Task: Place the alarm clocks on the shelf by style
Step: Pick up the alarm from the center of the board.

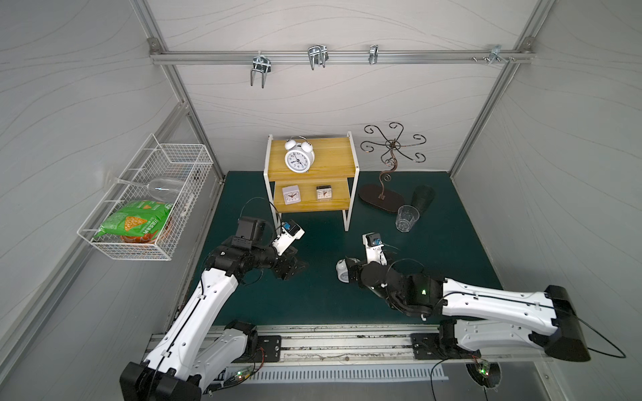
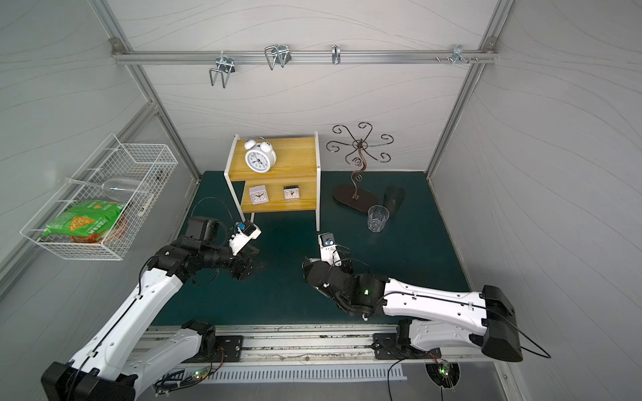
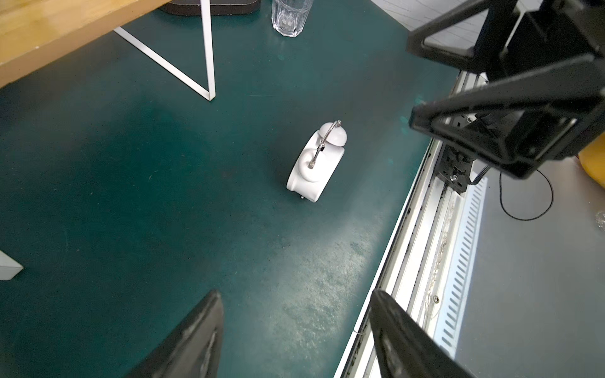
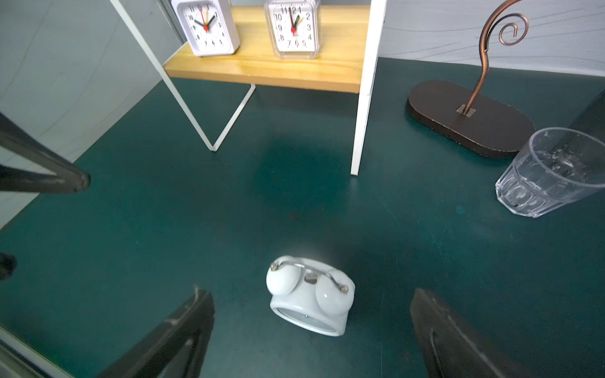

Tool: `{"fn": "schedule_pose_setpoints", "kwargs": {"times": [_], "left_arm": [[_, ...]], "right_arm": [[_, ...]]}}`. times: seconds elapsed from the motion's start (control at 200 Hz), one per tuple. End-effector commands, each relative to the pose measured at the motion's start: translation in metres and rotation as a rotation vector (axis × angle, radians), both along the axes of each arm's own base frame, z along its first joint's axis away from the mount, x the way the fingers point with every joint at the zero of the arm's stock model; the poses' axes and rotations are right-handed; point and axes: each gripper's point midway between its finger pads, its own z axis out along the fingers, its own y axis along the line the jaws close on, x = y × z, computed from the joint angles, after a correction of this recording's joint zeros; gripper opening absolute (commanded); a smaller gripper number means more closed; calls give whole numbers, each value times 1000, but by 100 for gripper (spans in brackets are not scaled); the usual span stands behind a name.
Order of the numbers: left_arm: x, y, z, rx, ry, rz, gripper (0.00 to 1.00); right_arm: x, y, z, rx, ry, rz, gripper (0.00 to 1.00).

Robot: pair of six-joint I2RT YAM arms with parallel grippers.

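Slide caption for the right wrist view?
Open right hand over a bell clock on the mat; two square clocks on the shelf.

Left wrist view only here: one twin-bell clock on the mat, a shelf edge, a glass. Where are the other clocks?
Observer: The second twin-bell clock stands on the shelf's top board.
Operator: Square ones?
Observer: Both on the lower board, the white square clock left of the clear-cased clock, apart.
Operator: Which way does the mat clock face?
Observer: Away from the shelf, back toward the robot; its dial shows in the right wrist view.
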Motion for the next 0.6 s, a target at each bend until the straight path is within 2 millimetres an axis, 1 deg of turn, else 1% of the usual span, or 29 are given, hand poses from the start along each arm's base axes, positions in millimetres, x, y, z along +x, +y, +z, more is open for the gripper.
{"fn": "schedule_pose_setpoints", "kwargs": {"times": [0.0, 0.19, 0.315, 0.425, 0.595], "left_arm": [[3, -4, 8, -28, -34, -18, 73], [2, -4, 10, -32, -37, -19, 73], [1, -5, 10, -35, -38, -21, 73], [1, -5, 10, -36, -38, -22, 73], [0, -5, 9, -35, -35, -25, 73]], "right_arm": [[-5, -1, -1, 58, -38, -65, 99], [-24, 0, -30, 28, -45, -76, 99], [-34, 0, -45, 5, -68, -89, 99], [-40, -1, -58, -19, -90, -111, 99], [-43, 0, -87, -20, -62, -134, 99]]}}
